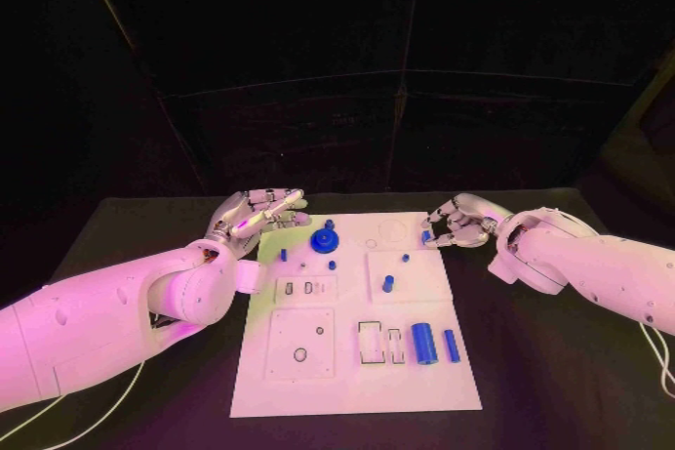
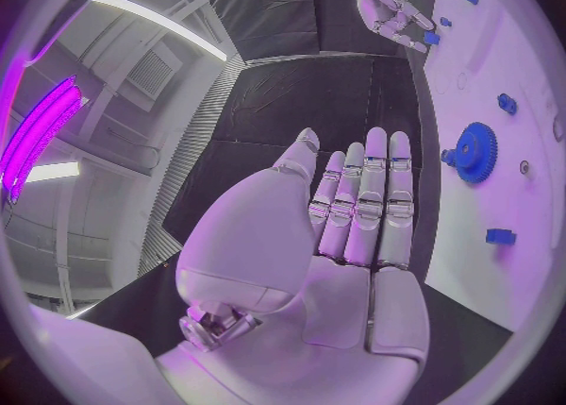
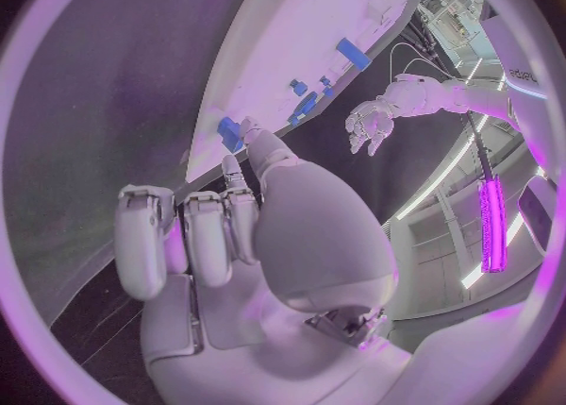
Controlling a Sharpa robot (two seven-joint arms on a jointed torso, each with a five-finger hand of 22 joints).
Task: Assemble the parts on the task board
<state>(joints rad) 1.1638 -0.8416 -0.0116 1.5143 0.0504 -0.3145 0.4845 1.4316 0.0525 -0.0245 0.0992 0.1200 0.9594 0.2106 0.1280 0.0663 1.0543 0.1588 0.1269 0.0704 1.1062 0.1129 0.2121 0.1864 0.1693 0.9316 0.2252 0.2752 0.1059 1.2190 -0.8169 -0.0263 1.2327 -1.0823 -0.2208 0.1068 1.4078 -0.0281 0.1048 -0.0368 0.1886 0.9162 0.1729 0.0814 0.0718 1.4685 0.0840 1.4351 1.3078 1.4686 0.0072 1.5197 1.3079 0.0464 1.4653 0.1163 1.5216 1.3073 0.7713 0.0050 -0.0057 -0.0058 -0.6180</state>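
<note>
Both hands at the far end of the flat white task board [image 1: 359, 391].
We find the left hand [image 1: 258, 214] released, fingers apart; the right hand [image 1: 458, 222] pinches a small blue part [image 1: 426, 236].

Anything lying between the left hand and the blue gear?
No; head view shows bare black table and board edge between the left hand and the blue gear.
</note>
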